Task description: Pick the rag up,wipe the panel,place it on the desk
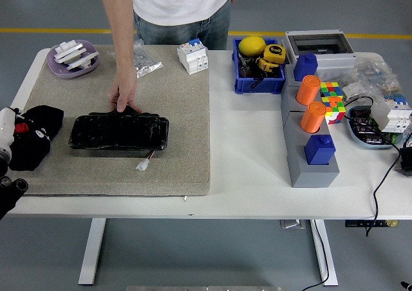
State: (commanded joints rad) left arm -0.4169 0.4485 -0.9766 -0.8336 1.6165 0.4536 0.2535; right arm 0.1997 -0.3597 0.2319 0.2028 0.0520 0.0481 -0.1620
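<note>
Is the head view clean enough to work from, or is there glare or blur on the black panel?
Head view: even, soft light and sharp focus, with only faint shadows. The black panel shows small specular glints from its glossy wrap, so its surface detail is hard to read. The black rag at the left hand shows a red patch and white markings. No motion blur on the person's hand.

A lilac dish point(72, 65) with white parts stands at the far left corner of the beige mat point(180, 156). A white circuit breaker point(193, 55) stands near the mat's far right corner. Right of it, a blue bin point(257, 84) holds a yellow tape measure point(272, 55). Two orange cylinders point(308, 89) stand on a grey block point(302, 165), beside a colourful cube point(332, 100).
</note>
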